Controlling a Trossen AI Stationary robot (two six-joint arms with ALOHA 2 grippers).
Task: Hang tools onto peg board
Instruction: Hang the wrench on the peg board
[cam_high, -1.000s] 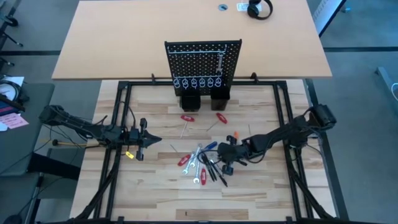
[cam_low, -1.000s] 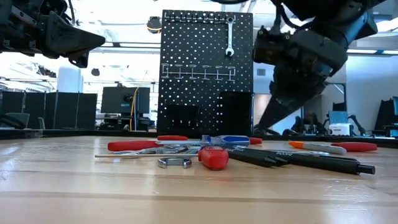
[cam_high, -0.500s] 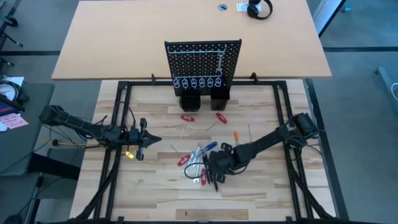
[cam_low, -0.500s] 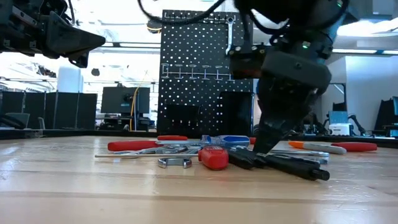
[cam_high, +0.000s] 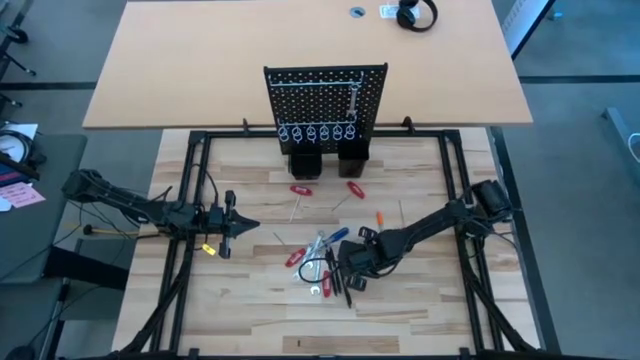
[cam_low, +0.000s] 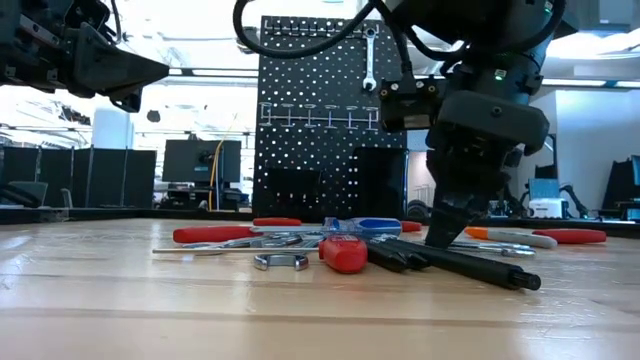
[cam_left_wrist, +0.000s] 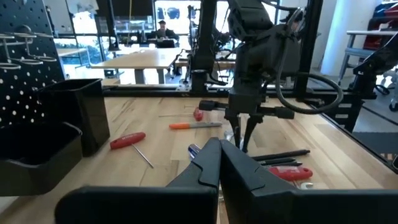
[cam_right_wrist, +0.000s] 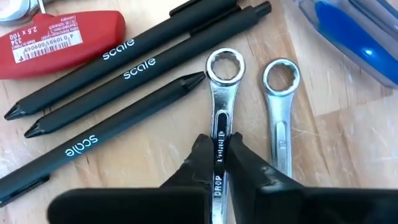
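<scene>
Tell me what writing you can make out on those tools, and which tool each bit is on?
"scale": on each of three black pens.
"2.5 x 100" and a barcode number too small to read: on the red handle.
"DROP": on the wrench shank between the right gripper fingers; other letters above it are unreadable.

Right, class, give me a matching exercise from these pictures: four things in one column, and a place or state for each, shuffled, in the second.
Column A
1. right end effector
2. left end effector
3. wrench on the peg board
4. red-handled tool

Column B
a. hanging upright on the panel
b. fingers pinching a silver wrench's shank
c. lying on the table near the black bins
d. held above the table's left side, fingers together

Pairs: 1-b, 2-d, 3-a, 4-c
</scene>
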